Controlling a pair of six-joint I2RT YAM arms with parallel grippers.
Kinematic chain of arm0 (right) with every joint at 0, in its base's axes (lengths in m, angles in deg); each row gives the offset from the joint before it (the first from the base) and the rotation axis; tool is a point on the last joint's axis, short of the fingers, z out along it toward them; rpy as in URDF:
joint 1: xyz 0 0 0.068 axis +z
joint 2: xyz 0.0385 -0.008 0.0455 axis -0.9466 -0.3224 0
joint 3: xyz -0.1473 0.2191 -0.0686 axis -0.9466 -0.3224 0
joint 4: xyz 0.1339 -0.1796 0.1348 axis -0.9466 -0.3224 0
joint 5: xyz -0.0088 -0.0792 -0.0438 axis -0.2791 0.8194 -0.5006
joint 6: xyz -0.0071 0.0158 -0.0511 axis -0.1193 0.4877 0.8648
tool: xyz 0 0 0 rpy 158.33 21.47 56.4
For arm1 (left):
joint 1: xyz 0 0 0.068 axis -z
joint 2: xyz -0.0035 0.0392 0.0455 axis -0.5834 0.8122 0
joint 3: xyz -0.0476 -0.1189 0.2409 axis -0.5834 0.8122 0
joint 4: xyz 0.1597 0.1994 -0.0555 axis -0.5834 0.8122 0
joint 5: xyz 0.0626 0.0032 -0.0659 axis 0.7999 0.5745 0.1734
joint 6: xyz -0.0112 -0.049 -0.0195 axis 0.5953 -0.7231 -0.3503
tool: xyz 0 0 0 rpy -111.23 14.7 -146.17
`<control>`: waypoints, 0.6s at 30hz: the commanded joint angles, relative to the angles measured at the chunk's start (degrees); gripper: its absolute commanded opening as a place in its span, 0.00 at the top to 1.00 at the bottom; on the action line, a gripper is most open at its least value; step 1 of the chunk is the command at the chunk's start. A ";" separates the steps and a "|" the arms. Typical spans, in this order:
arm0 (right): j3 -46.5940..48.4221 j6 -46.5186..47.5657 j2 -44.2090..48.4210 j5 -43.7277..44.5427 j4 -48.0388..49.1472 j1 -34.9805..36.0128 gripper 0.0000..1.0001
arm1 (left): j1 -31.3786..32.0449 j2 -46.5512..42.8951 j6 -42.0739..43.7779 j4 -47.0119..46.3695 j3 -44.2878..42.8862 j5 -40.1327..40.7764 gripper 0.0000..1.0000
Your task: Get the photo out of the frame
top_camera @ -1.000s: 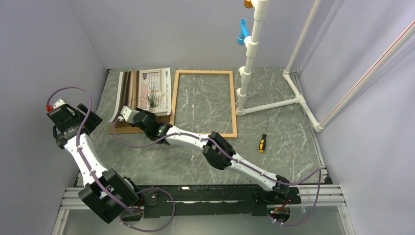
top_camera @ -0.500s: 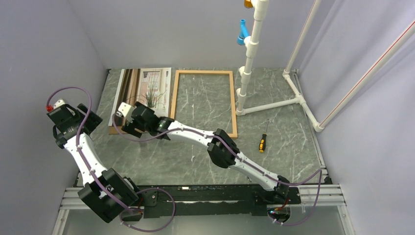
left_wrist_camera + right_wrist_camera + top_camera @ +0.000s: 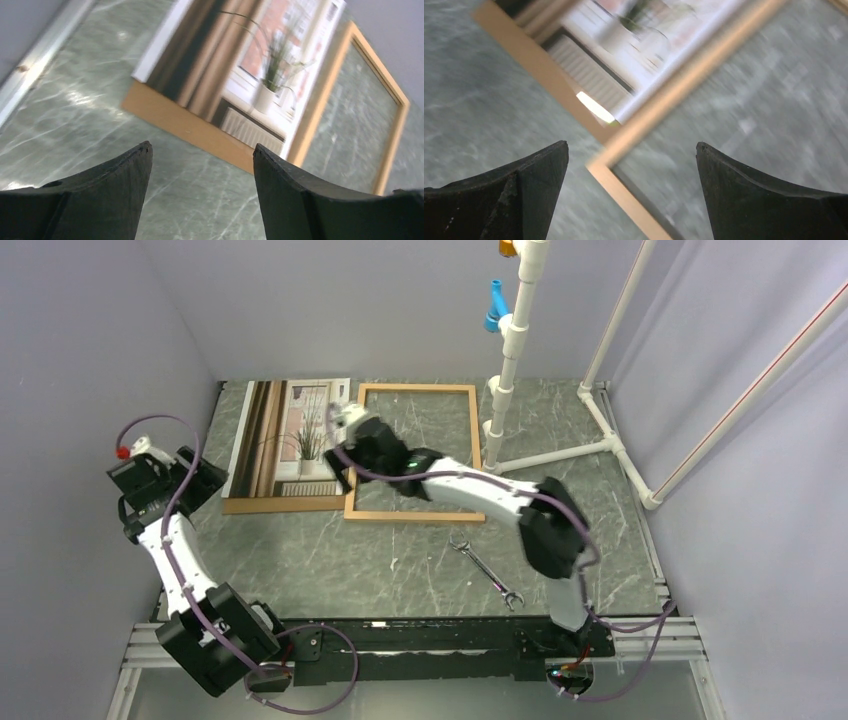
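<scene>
Pale wood strips make up the frame [image 3: 476, 455], which lies flat on the grey-green marbled table [image 3: 330, 565] with only tabletop showing through its opening. The photo [image 3: 285, 435] is outside it, lying face up just to its left on a plain brown backing board [image 3: 285, 505]. The board's near edge shows as a bare strip beyond the print. The photo's right edge runs hard against the frame's left strip. Whether it overlaps the wood cannot be told.

The right arm reaches across from the right, its forearm lying over the near part of the frame's opening and hiding part of the left strip in the top view. The right gripper [image 3: 630, 152] hangs above the frame's near-left corner with its fingers [image 3: 531, 175] spread wide and nothing between them. Below it are the corner of the frame, the board's edge and the near-right corner of the print. That wrist view is blurred.

The left gripper [image 3: 202, 152] sits off to the left of the board, near the side wall, above bare tabletop. Its jaws are also apart and empty, and they face the photo's curtain stripes and potted plant.

A silver wrench [image 3: 485, 572] lies on the table nearer the bases, one end close to the frame's near edge. A white pipe stand [image 3: 507, 370] rises just beside the frame's far-right corner and carries a blue fitting [image 3: 493, 305]. More white pipe [image 3: 620, 450] runs along the table's right side.
</scene>
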 commanded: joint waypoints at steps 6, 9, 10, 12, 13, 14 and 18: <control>-36.93 -11.03 38.66 9.80 8.08 -5.84 0.00 | 18.68 -8.49 6.12 -7.82 1.31 -10.46 0.22; -42.83 -11.94 50.24 14.41 2.05 -5.84 0.00 | 25.87 -14.26 9.17 -8.35 2.30 -9.02 0.20; -44.08 -12.75 54.03 16.12 -0.57 -5.86 0.00 | 27.61 -16.31 9.70 -9.10 2.70 -9.10 0.20; -45.39 -14.56 61.92 19.96 -6.06 -5.84 0.00 | 29.57 -20.52 10.07 -11.05 3.81 -10.84 0.18; -45.80 -15.24 65.73 21.63 -8.57 -5.84 0.00 | 29.84 -22.77 9.20 -11.94 4.01 -12.17 0.18; -46.06 -15.68 69.66 23.21 -10.91 -5.86 0.00 | 29.87 -24.63 8.03 -12.17 3.88 -13.56 0.17; -47.26 -15.56 83.74 26.92 -17.67 -5.80 0.00 | 29.96 -32.08 0.21 -12.30 2.33 -20.01 0.15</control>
